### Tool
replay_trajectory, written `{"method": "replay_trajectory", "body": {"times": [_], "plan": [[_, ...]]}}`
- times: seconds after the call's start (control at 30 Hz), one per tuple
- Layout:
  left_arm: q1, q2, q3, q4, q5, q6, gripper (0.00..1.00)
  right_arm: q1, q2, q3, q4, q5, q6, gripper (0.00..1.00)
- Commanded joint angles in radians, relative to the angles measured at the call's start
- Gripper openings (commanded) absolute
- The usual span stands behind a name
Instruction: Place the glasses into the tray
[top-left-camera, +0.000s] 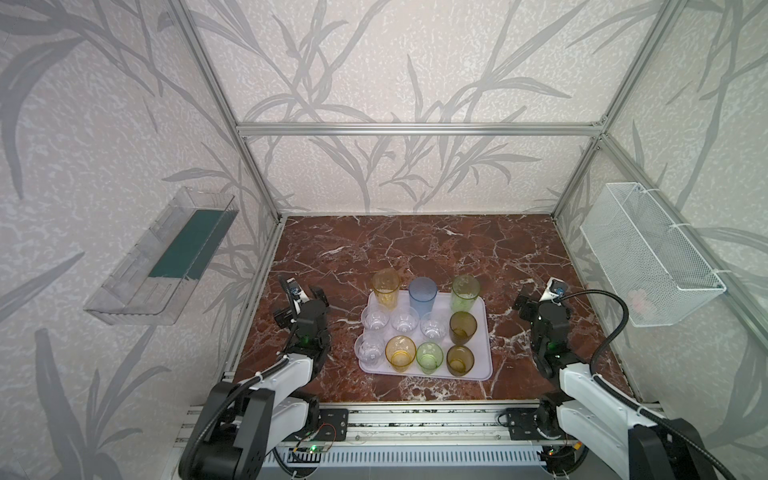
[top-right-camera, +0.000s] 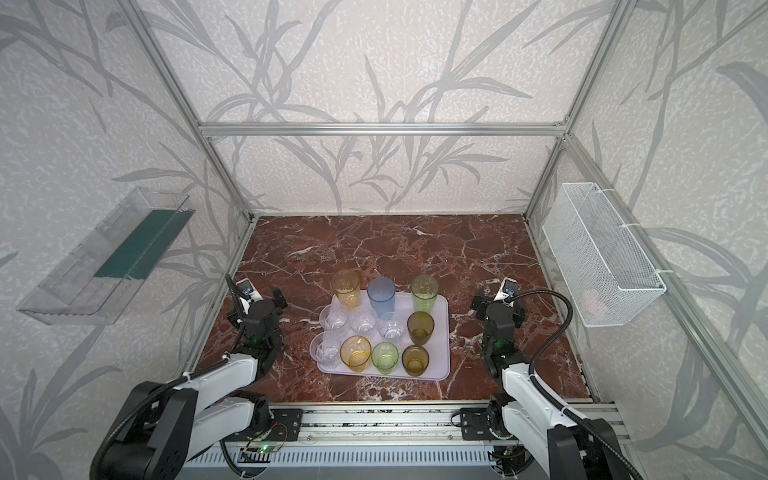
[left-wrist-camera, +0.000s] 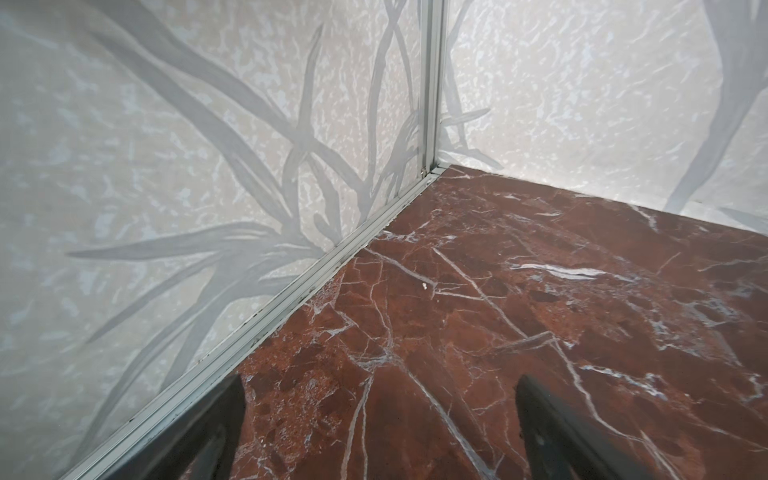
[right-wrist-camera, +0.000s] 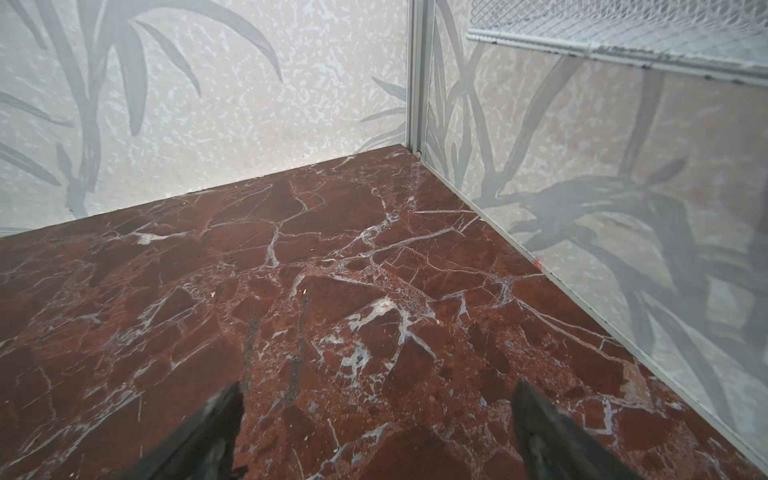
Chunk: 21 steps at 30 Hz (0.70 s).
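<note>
all eleven glasses (top-left-camera: 405, 321) are standing upright inside the tray (top-left-camera: 482, 345), which is sitting on the counter (top-left-camera: 415, 249) between the arms; none is sitting on bare marble. the left fingers (left-wrist-camera: 552, 436) and right fingers (right-wrist-camera: 548, 436) are hanging spread wide and empty, well apart from the tray. the task is looking finished, with nothing left to move.

We find the tray (top-left-camera: 482, 345), flat and pale lavender, lying at centre towards the near edge. Eleven glasses stand upright on it in three rows, listed left to right.

- Far row: tall amber glass (top-left-camera: 385, 289), tall blue-grey glass (top-left-camera: 422, 295), tall green glass (top-left-camera: 465, 293).
- Middle row: three clear glasses (top-left-camera: 404, 322), olive-brown glass (top-left-camera: 462, 327).
- Near row: fourth clear glass (top-left-camera: 369, 352), short amber glass (top-left-camera: 400, 353), short green glass (top-left-camera: 429, 357), second olive-brown glass (top-left-camera: 460, 360).
</note>
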Motion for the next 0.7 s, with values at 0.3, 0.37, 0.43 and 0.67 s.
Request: {"method": "replay_trajectory", "body": {"times": [0.3, 0.37, 0.43, 0.67], "plan": [[0.052, 0.334, 0.011, 0.484, 0.222, 0.107, 1.0, -0.065, 0.362, 0.068, 0.347, -0.027, -0.084, 0.99], [0.054, 0.355, 0.037, 0.457, 0.268, 0.128, 1.0, -0.109, 0.461, 0.058, 0.479, -0.063, -0.072, 0.99], [0.058, 0.419, 0.094, 0.403, 0.343, 0.163, 0.99, -0.112, 0.43, 0.08, 0.391, -0.119, -0.077, 0.99], [0.092, 0.408, 0.192, 0.203, 0.324, 0.109, 0.99, -0.099, 0.507, 0.099, 0.485, -0.289, -0.185, 0.99]]}}
